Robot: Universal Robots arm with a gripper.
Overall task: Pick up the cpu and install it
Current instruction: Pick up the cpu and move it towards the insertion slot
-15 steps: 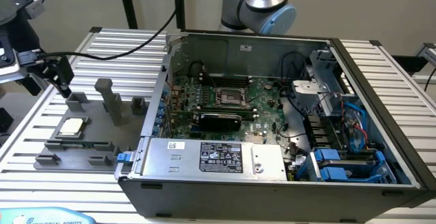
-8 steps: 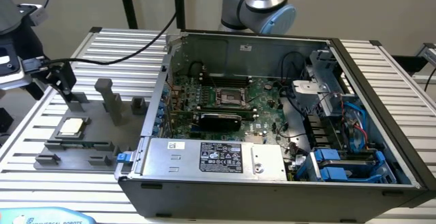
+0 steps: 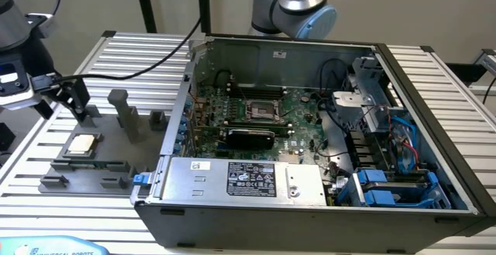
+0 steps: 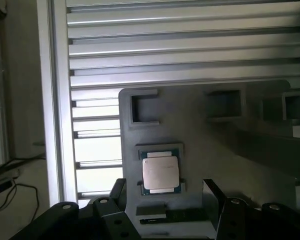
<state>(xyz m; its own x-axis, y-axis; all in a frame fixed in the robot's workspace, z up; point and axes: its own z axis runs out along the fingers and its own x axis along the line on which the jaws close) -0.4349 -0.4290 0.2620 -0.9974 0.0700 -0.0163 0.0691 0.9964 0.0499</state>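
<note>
Item: gripper (image 3: 64, 115), black, two-fingered, at the middle left of the exterior view; fingers spread wide and released, grasping nothing, hanging just above the cpu without touching it, one finger to each side of it in the wrist view. Item: cpu (image 3: 81, 144), silvery top with pale beige edge; lies flat in a square recess of the grey fixture plate (image 3: 116, 150), lower left of the exterior view, well apart from the computer case. Item: green memory stick (image 3: 97, 164), seated in a slot of the same plate just beside the cpu, on the side nearer the exterior view's lower edge. Item: slatted aluminium table (image 3: 457, 92), bearing plate and case. Item: computer case (image 3: 310, 223), dark grey, side panel off, taking up the centre and right of the exterior view. Inside: green motherboard (image 3: 298, 107) with an uncovered cpu socket (image 3: 259, 111) at frame centre; silver power supply (image 3: 302, 182) along the near edge, carrying a black label (image 3: 252, 179) with white print too small to read; blue drive brackets (image 3: 387, 191) at lower right. Item: pale blue object (image 3: 54, 248) at the bottom left corner of the exterior view, lettered "UNIVERSAL ROBOTS", partly cut off by the frame. Item: grey arm joint (image 3: 298, 5) at upper centre, behind the case.
</note>
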